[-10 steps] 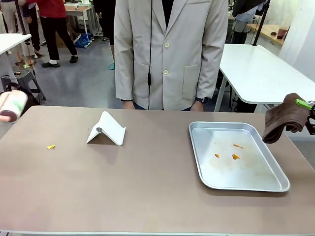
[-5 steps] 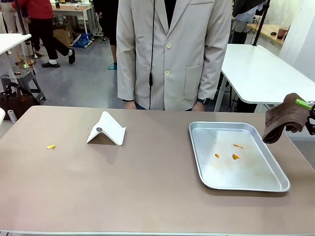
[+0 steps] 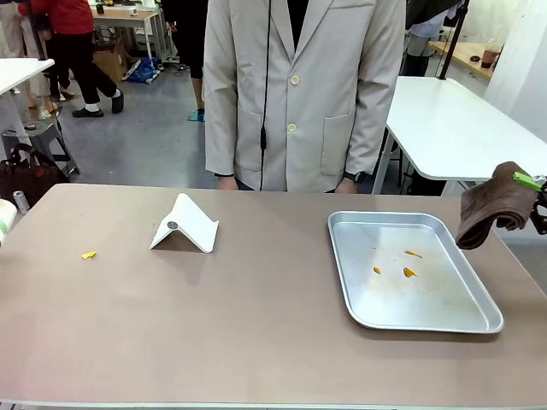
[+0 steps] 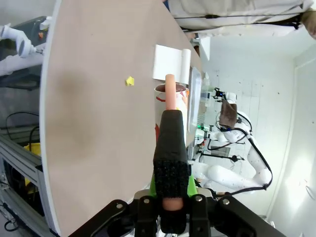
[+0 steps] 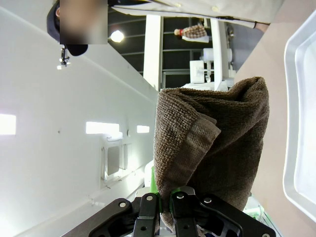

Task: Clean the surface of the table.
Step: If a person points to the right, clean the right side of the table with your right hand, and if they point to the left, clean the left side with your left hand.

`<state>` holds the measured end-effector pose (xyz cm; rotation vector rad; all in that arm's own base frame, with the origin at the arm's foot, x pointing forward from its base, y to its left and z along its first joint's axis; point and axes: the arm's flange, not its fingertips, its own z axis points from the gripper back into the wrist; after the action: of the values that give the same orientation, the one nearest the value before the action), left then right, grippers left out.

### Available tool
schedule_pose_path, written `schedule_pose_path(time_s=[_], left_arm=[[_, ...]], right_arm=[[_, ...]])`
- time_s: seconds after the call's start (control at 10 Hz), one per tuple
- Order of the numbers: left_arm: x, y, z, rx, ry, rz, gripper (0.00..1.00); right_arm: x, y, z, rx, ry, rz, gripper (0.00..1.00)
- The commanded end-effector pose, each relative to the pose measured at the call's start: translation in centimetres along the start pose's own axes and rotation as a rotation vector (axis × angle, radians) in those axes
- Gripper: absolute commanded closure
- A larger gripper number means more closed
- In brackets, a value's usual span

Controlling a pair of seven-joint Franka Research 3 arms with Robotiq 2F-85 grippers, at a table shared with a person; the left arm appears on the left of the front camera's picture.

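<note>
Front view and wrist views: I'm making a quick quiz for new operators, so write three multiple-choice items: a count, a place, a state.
1. How many orange bits lie in the tray?
A. one
B. three
C. six

2. Where is the yellow scrap?
A. on the table, left of the white stand
B. in the tray
C. on the stand

3. What do the robot's hands hold?
A. nothing, both open
B. right hand shut on a brown cloth, left hand shut on a mug
C. the tray, one end each

1 B: three bits show on the tray floor.
2 A: it lies on bare tabletop toward the left end.
3 B: each wrist view shows its hand clamped on its thing.
</note>
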<state>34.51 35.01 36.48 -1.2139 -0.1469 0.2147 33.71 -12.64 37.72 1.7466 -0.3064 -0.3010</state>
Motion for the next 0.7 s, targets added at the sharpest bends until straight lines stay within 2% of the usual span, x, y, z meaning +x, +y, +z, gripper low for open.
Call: schedule_pose_path(time_s=[0.0, 0.6], left_arm=[[0.2, 0.7, -1.8, 0.042, -0.031, 0.010, 0.78], [1.6, 2.0, -7.5, 0.170, -0.014, 0.037, 0.78]], right_arm=[[-0.2, 0.6, 0.1, 0.012, 0.006, -0.015, 0.98], [-0.2, 0.6, 0.1, 0.012, 0.006, -0.015, 0.98]])
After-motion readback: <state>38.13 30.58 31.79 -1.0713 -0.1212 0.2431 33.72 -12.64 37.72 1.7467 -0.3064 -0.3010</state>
